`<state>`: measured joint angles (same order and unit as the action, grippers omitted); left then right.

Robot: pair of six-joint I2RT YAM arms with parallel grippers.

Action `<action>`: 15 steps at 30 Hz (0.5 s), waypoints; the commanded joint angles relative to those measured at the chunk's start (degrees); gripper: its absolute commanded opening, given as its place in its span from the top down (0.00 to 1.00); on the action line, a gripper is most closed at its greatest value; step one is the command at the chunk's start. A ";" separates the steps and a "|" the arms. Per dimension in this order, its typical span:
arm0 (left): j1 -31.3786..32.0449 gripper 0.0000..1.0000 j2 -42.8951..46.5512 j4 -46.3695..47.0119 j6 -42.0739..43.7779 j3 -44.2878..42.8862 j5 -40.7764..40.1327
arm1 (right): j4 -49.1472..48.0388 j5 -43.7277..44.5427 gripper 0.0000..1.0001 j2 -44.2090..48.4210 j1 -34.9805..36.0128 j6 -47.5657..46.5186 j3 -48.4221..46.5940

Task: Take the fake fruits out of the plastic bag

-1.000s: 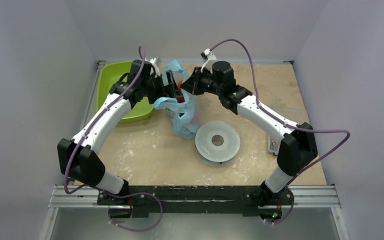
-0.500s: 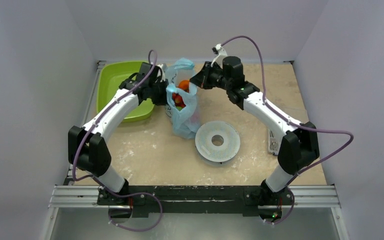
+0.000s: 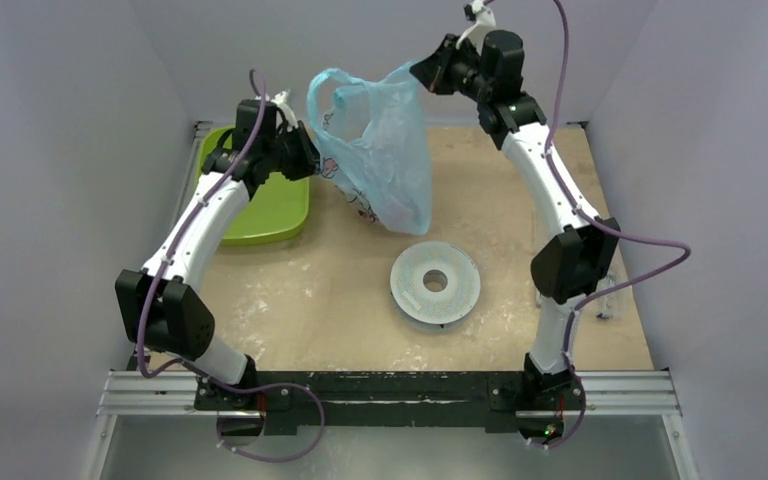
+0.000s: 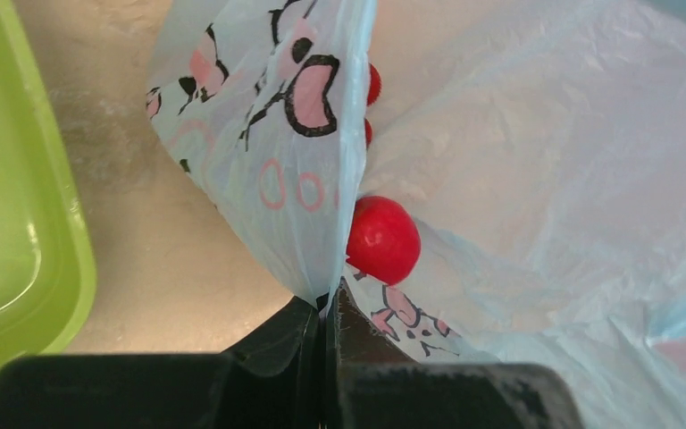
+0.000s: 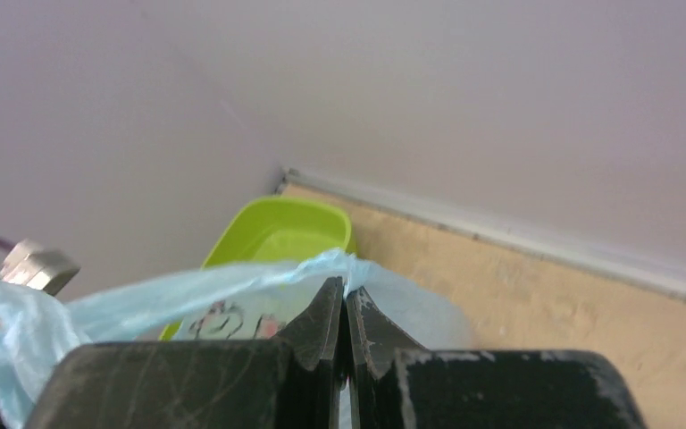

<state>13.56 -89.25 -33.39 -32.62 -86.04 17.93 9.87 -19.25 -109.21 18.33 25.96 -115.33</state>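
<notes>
Scuffed pale plywood forms the surface (image 3: 300, 300), boxed in by plain grey walls. At the bottom of the left wrist view, the left fingers (image 4: 296, 344) are pressed together on a fold of the plastic bag (image 4: 268, 152), right at its printed panel. At the bottom of the right wrist view, the right fingers (image 5: 322, 326) are likewise clamped on a thin blue strip of it. From above, the bag hangs stretched between the two grips in the upper middle of the frame, the right grip higher, and it appears lifted off the surface. A glossy red round fruit (image 4: 382, 239) sits just beyond the left fingers among the layers of film, with small red balls (image 4: 372, 85) further up the frame.

The step in hand looks like hoisting and tipping the bag to spill its contents. The next move probably calls for raising or shaking it so the fruits roll toward the mouth, perhaps over the lime-green tray (image 3: 270, 205) at upper left. The film is thin, crinkly and translucent. The fruits are smooth, hard and round, so they are likely to roll.
</notes>
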 commanded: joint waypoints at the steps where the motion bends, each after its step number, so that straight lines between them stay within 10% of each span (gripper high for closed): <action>1: -0.11 1.00 1.54 9.42 -6.41 0.34 5.63 | 3.95 -1.66 1.00 -6.11 -1.54 -5.19 -16.81; 6: 0.24 1.00 1.04 18.99 -13.36 8.94 7.82 | -0.10 -3.14 1.00 -5.30 -1.57 -5.60 -13.34; 15: 4.24 1.00 3.97 23.86 -14.03 20.87 4.57 | -10.09 -0.65 0.95 10.89 0.24 1.48 21.86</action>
<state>16.40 -88.82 -15.81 -45.21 -67.55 22.72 5.48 -20.45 -105.21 17.28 25.15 -99.90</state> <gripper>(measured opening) 0.006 0.019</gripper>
